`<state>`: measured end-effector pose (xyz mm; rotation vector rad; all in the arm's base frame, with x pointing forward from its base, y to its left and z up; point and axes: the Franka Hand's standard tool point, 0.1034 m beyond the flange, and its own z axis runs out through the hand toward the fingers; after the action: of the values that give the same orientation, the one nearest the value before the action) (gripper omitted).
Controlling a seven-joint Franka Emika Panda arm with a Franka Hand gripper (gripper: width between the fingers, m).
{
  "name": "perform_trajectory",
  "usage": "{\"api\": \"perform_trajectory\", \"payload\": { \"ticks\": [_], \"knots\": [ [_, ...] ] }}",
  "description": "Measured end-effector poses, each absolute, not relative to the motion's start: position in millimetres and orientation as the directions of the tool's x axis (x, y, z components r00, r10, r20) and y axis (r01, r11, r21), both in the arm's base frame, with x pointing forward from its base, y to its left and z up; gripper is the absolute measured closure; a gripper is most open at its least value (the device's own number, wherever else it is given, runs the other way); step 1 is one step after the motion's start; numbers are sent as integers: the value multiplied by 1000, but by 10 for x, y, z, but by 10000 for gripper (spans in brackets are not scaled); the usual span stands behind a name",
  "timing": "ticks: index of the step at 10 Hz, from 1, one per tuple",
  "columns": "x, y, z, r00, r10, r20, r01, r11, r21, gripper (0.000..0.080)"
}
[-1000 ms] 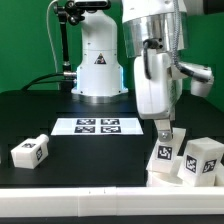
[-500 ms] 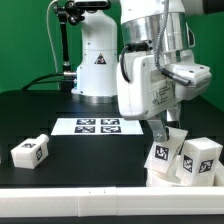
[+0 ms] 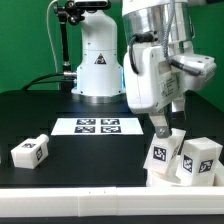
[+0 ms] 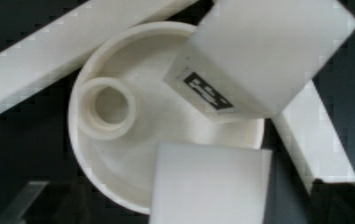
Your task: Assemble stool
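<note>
In the wrist view the round white seat point(image 4: 129, 75) lies flat, its raised hub showing. One white leg point(image 4: 213, 182) stands on the seat between my fingers, with dark gaps on both sides of it. A second tagged leg point(image 4: 254, 60) leans over the seat's far rim. My gripper point(image 4: 188, 208) is open around the first leg, touching nothing. In the exterior view the gripper point(image 3: 163, 128) hangs just above a tagged leg point(image 3: 162, 157) at the front on the exterior view's right, beside another tagged block point(image 3: 201, 160). A third leg point(image 3: 30, 151) lies apart at the exterior view's left.
The marker board point(image 3: 98, 126) lies flat mid-table behind the parts. White rail bars point(image 4: 49, 50) run past the seat in the wrist view. The robot's white base point(image 3: 98, 65) stands at the back, with a black cable to the exterior view's left.
The jaws have opened and let go of the leg, which stays standing. The wrist has turned, staying over it.
</note>
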<state>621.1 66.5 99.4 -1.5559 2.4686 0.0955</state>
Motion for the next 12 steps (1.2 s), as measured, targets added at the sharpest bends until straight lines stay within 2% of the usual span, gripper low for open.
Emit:
{"api": "perform_trajectory", "payload": {
  "ticks": [1, 4, 5, 8, 12],
  "knots": [
    [6223, 663, 1032, -347, -912, -220, -924, 372, -85, 155],
    [6212, 659, 1002, -117, -975, -190, -981, 143, -131, 150],
    [6210, 660, 999, -78, -980, -184, -985, 104, -137, 150],
    [6212, 706, 1020, 329, -942, -62, -936, -317, -154, 150],
    [6200, 768, 1010, 620, -785, -4, -775, -611, -163, 150]
  ]
}}
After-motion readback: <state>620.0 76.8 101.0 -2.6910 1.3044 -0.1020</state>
